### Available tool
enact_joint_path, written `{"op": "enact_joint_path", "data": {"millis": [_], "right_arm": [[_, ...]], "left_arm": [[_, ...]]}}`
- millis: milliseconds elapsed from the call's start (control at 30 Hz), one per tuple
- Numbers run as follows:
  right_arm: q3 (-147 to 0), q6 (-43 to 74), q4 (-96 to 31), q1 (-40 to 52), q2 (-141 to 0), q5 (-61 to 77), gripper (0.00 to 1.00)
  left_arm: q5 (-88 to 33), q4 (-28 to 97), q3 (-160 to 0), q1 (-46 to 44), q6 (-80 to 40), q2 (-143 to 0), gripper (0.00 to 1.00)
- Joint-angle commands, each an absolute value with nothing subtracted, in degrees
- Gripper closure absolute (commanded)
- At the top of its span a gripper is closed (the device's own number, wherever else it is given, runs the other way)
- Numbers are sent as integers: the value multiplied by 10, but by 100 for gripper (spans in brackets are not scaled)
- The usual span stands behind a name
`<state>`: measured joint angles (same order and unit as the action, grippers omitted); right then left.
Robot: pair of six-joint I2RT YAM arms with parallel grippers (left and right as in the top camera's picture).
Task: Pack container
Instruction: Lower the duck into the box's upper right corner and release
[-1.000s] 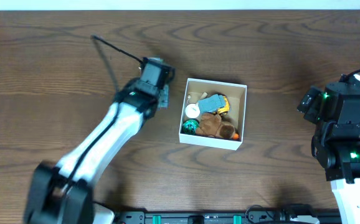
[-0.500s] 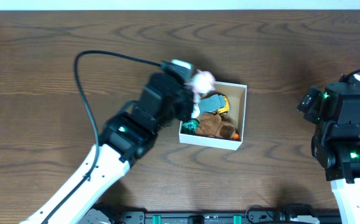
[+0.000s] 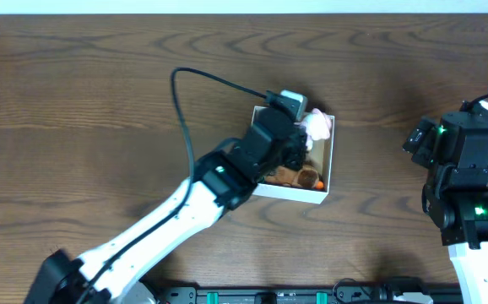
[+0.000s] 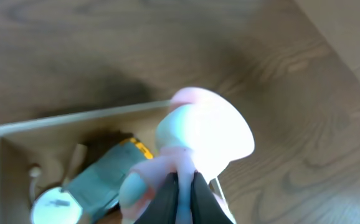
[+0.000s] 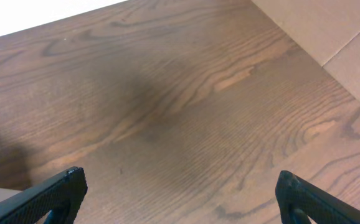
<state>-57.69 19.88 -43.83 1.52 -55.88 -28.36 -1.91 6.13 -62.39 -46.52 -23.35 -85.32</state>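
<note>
Fingers of the left gripper pinch a pink toy above the container; the toy looks soft and light, best held at its narrow base. The right gripper hangs spread wide.

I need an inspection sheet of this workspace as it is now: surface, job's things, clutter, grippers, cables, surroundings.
Surface: brown wooden table, bare where visible.
Job's things: white box holding a brown plush toy and a grey-blue toy; pink toy above its far corner.
Clutter: nothing seen.
Grippers: left gripper, jaws shut on the pink toy; right gripper, jaws open, empty.
Cables: black cable arching over the table.
Surroundings: pale strip beyond the far edge.
</note>
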Motion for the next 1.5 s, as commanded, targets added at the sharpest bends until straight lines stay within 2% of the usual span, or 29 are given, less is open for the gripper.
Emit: {"op": "enact_joint_path", "data": {"millis": [0, 433, 467, 533, 600, 700, 967, 1067, 1300, 1367, 1467], "right_arm": [[-582, 192, -438, 11, -560, -293, 1], [-582, 192, -438, 11, -560, -293, 1], [-582, 192, -438, 11, -560, -293, 1], [-582, 192, -438, 11, -560, -293, 1], [-582, 192, -438, 11, -560, -293, 1], [-582, 192, -438, 11, -560, -293, 1], [-582, 192, -438, 11, -560, -293, 1], [-582, 192, -438, 11, -560, -293, 1], [-582, 192, -438, 11, -560, -293, 1], [-582, 192, -438, 11, -560, -293, 1], [-582, 192, -438, 11, -560, -293, 1]], "left_arm": [[22, 36, -630, -469, -291, -886, 94], [22, 11, -630, -469, -333, -971, 93], [22, 9, -630, -469, -333, -971, 86], [22, 0, -630, -469, -333, -970, 64], [22, -10, -630, -469, -333, -969, 61], [22, -14, -630, -469, -333, -967, 48], [22, 2, -630, -469, -310, -953, 48], [23, 31, -630, -468, -299, -940, 52], [222, 160, -630, -450, -241, -846, 51], [265, 191, -630, -438, -220, -817, 50], [323, 241, -630, -411, -192, -779, 37]]}}
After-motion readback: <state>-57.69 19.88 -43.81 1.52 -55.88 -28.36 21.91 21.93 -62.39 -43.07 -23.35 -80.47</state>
